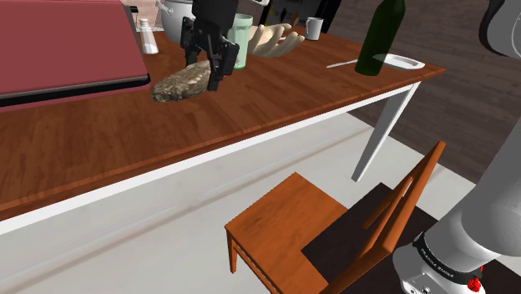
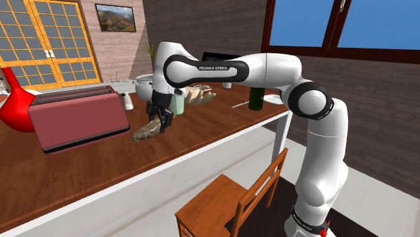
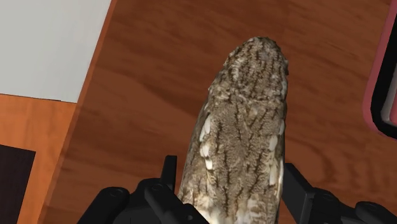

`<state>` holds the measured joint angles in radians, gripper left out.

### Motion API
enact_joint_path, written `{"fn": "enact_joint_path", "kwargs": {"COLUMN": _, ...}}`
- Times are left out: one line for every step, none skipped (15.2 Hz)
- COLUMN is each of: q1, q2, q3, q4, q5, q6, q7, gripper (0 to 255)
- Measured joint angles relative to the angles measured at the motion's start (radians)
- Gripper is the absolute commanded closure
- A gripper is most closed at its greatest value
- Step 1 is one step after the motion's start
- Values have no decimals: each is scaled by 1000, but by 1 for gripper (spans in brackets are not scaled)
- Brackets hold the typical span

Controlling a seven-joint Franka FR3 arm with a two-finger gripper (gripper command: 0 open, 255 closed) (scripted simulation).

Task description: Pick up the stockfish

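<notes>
The gripper (image 1: 207, 77) is down at the table (image 1: 250, 125) with its jaws clamped on the fish (image 1: 175, 83), a mottled brown-grey thing lying near the middle of the wood, between the red box (image 1: 58, 42) and the pale green glass (image 1: 242, 38); in the wrist view the fish (image 3: 245, 114) runs out lengthwise from between the two fingers (image 3: 168, 175), each pressed to one flank, so the hold is at one end and most of the body sticks out beyond the gripper (image 3: 230, 175); in the second exterior view the fish (image 2: 145, 131) slants, its gripped end higher under the gripper (image 2: 161, 123) and its far end low by the table (image 2: 202, 145); whether that end touches the wood I cannot tell; the step in hand looks like the lift, barely begun; to do it well, raise straight up and slowly, since an end grip leaves a long free length that may sag or swing and twist in the jaws; keep the squeeze firm, as the rough skin should give good friction but the tapering body could slide out; hold the wrist steady and do not sweep sideways until the far end is well above the wood, because the red box (image 2: 81, 118) stands near on one side and the glass (image 2: 178, 104) just behind the hand
</notes>
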<state>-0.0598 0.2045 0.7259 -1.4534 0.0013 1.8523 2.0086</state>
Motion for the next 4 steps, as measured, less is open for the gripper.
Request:
{"fn": "enact_joint_path", "kwargs": {"q1": 4, "q2": 5, "q3": 1, "q4": 20, "q5": -4, "q6": -16, "q7": 4, "gripper": 255}}
{"fn": "enact_joint_path", "kwargs": {"q1": 6, "q2": 8, "q3": 1, "q4": 36, "q5": -7, "q6": -30, "q7": 6, "gripper": 255}}
{"fn": "enact_joint_path", "kwargs": {"q1": 11, "q2": 15, "q3": 1, "q4": 59, "q5": -13, "q6": -46, "q7": 10, "gripper": 255}}
{"fn": "enact_joint_path", "kwargs": {"q1": 12, "q2": 18, "q3": 1, "q4": 68, "q5": -14, "q6": -53, "q7": 11, "gripper": 255}}
